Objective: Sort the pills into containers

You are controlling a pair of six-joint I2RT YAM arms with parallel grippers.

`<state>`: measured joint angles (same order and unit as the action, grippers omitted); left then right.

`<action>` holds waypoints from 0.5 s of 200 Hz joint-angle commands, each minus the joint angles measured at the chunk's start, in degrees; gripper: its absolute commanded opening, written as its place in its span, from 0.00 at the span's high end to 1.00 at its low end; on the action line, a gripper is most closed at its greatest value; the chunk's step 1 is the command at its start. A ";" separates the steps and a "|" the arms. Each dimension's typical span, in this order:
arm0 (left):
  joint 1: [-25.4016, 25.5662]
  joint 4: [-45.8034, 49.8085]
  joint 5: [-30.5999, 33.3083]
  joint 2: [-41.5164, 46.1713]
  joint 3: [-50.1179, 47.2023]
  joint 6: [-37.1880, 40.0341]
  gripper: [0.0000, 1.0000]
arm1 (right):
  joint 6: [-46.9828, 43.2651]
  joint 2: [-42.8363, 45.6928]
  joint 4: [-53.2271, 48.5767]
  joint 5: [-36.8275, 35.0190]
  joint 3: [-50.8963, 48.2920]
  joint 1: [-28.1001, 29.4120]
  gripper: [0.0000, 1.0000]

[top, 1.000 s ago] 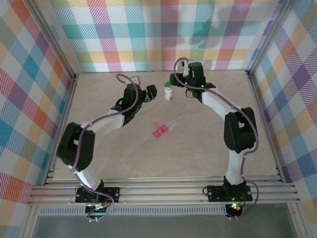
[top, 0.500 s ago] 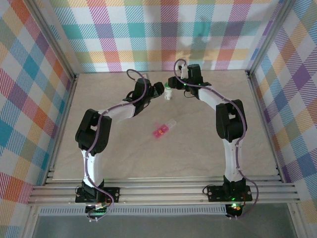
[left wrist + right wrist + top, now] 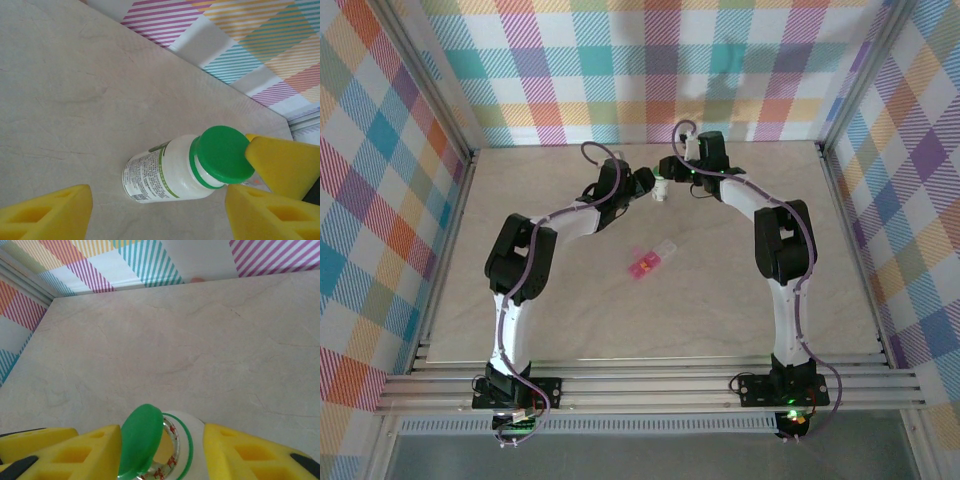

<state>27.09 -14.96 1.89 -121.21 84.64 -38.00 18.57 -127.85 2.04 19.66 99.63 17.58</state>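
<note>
Your bottle (image 3: 661,189) stands beyond the pill box (image 3: 648,262), its green cap (image 3: 142,440) tilted up. Your left gripper (image 3: 159,200) sits apart around the bottle. Your right gripper (image 3: 162,432) hugs the cap, but you cannot tell whether it clamps.

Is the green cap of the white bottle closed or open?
Partly open: in the right wrist view the green cap stands tilted up from the white bottle, and the bottle's mouth shows under it.

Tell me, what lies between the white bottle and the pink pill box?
In the top view, the stretch of table between the bottle and the pill box is bare.
</note>
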 commanded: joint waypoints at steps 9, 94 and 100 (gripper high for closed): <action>-0.47 -0.58 -1.23 -1.62 2.42 -1.38 0.29 | 2.13 -1.38 2.69 2.43 -1.50 -0.93 0.56; -0.46 -2.27 -4.33 -6.32 5.57 -3.82 0.36 | 2.30 -1.08 7.52 4.51 -7.89 -1.04 0.60; -0.38 -2.27 -4.44 -6.58 5.48 -3.96 0.37 | 2.64 -0.90 8.36 4.43 -8.85 -1.01 0.60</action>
<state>27.09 -15.79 -0.80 -126.37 88.97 -40.58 20.53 -128.31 9.58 23.07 94.56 16.82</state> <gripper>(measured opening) 0.642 0.399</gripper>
